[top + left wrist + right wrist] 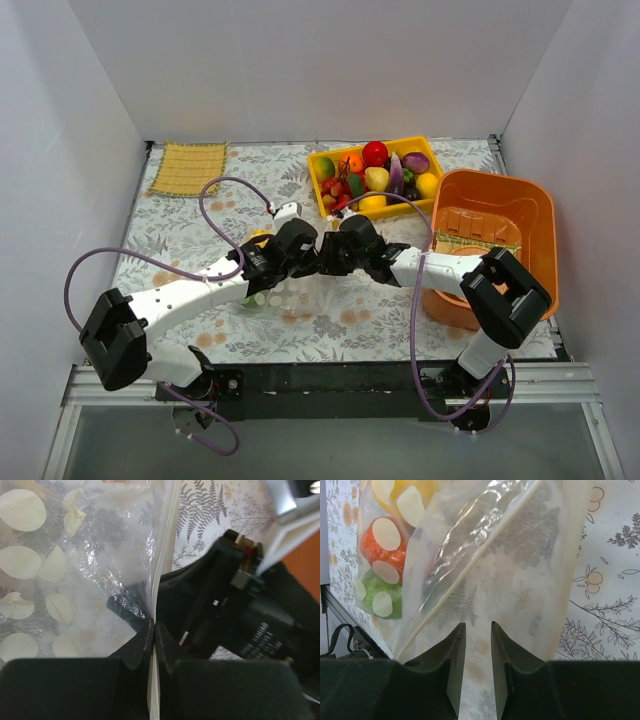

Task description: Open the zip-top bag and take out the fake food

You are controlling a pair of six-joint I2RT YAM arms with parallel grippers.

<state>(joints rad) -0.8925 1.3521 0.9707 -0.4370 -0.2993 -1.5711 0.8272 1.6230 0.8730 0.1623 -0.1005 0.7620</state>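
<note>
Left wrist: left gripper (154, 626) pinches the spotted, crinkly zip-top bag (90, 555); right gripper (477, 626) ajar.

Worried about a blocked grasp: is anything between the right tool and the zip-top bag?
Nothing visible. The right tool has its jaws slightly apart directly at the zip-top bag, with no other object between them. The left tool pinches the bag's edge alongside.

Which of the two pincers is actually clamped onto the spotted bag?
The left pincer: its fingers meet tight on the white edge strip of the zip-top bag. The right pincer shows a clear gap between its fingers, with bag film visible through it.
</note>
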